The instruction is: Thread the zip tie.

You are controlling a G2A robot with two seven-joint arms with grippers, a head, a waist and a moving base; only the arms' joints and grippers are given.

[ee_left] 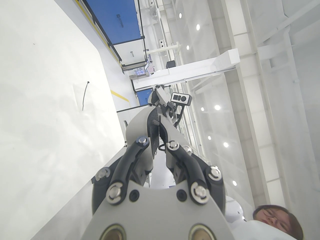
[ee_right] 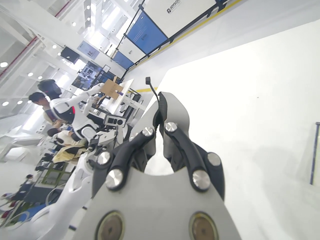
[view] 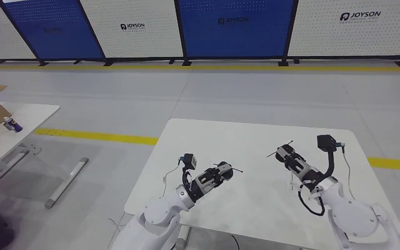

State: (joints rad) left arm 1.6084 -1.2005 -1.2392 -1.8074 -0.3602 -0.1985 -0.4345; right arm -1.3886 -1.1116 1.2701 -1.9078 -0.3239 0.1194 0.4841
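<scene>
My left gripper (view: 225, 170) hovers over the white table (view: 250, 144) near its front left part. It is shut on a thin black zip tie (view: 237, 169) whose end pokes out toward the right arm. In the left wrist view its pads (ee_left: 153, 126) are pressed together. My right gripper (view: 283, 152) is over the table's right side, shut on a second black zip tie (ee_right: 151, 87). That tie's square head sticks out beyond the fingertips (ee_right: 162, 106). The two grippers face each other, a short way apart. A third zip tie (ee_left: 85, 96) lies loose on the table beside the right arm.
The table's rounded front left corner (view: 134, 203) is close to the left arm. A second white table (view: 28, 119) with a small bottle (view: 11, 125) stands off to the left. A grey bar (view: 65, 182) lies on the floor between the tables.
</scene>
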